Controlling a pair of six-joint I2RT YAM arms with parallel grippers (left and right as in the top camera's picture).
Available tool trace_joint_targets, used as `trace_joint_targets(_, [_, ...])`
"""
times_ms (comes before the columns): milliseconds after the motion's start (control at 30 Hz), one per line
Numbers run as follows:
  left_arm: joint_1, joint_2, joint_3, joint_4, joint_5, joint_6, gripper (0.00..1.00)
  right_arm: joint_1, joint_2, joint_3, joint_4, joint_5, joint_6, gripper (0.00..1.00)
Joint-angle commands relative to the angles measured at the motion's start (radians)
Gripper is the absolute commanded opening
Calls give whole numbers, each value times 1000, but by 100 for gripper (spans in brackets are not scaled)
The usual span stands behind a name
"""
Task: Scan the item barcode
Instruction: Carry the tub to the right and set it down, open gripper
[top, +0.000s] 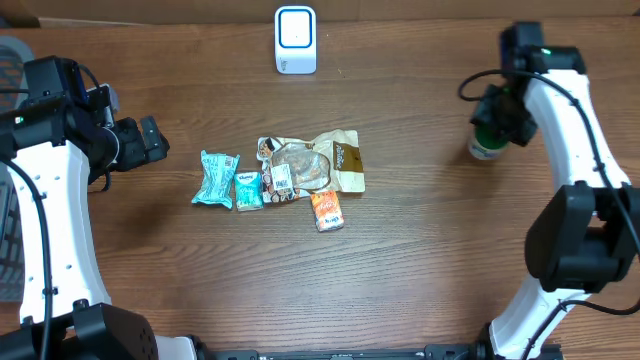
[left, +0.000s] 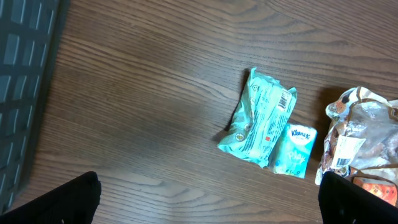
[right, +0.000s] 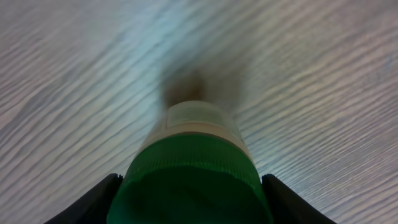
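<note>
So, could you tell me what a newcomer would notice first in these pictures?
The green-capped bottle at the right of the table, clasped by the right end effector, stands out first. Next comes the cluster of packets in the middle, with the white scanner standing beyond them near the far edge.

On the wooden table (top: 420, 260), a teal packet (top: 216, 178) touches a small tissue pack (top: 248, 190) beside a large crinkled bag (top: 312, 165), an orange packet (top: 327, 210) just below it, and a grey gridded object (left: 22, 81) lies far left.
</note>
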Motion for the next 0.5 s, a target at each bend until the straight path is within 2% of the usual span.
trace_joint_targets(0, [-8,-8,2,1,3,3,100,-35,-5,-69,32,-48,34,14])
trace_joint_targets(100, [-8,-8,2,1,3,3,99,-50,-4,-130,81,-48,33,14])
trace_joint_targets(167, [-8,-8,2,1,3,3,99,-56,-3,-169,128,-48,33,22])
trace_joint_targets(300, [-8,-8,2,1,3,3,100,-56,1,-183,144,-48,33,30])
trace_joint_targets(433, [-8,-8,2,1,3,3,100,-56,0,-178,129,-48,32,47])
trace_joint_targets(467, [-8,-8,2,1,3,3,100,-56,0,-169,116,-48,32,48])
